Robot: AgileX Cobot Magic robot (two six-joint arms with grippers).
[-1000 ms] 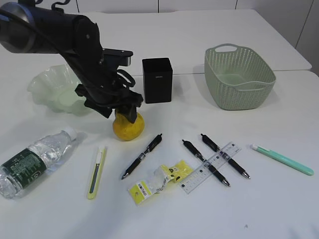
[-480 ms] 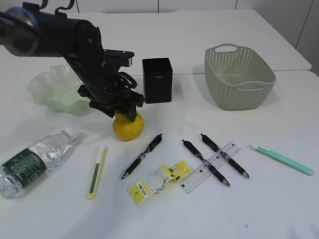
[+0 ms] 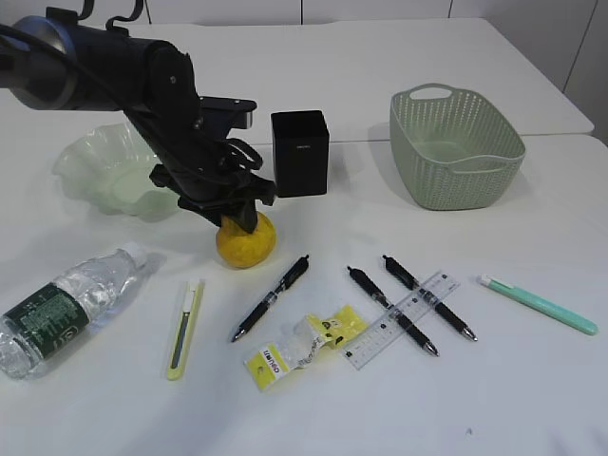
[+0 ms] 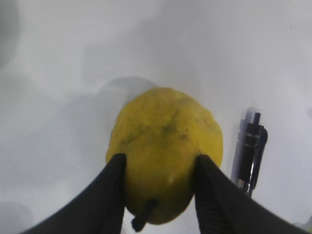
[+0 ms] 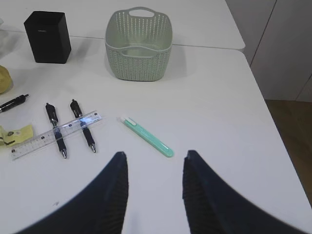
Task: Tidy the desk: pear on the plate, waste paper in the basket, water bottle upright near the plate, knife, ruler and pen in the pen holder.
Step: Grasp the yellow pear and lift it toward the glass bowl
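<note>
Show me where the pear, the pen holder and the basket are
pear point(image 3: 249, 243), exterior view, lower front of its yellow skin.
pen holder point(image 3: 300, 157), exterior view, middle of its black front face.
basket point(image 5: 139, 53), right wrist view, front woven wall.

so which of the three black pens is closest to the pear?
The leftmost black pen, lying alone on a diagonal just right of the pear. The other two pens lie further right, under the ruler.

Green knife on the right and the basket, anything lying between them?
Nothing: in the right wrist view, only bare table separates the green knife from the basket.
</note>
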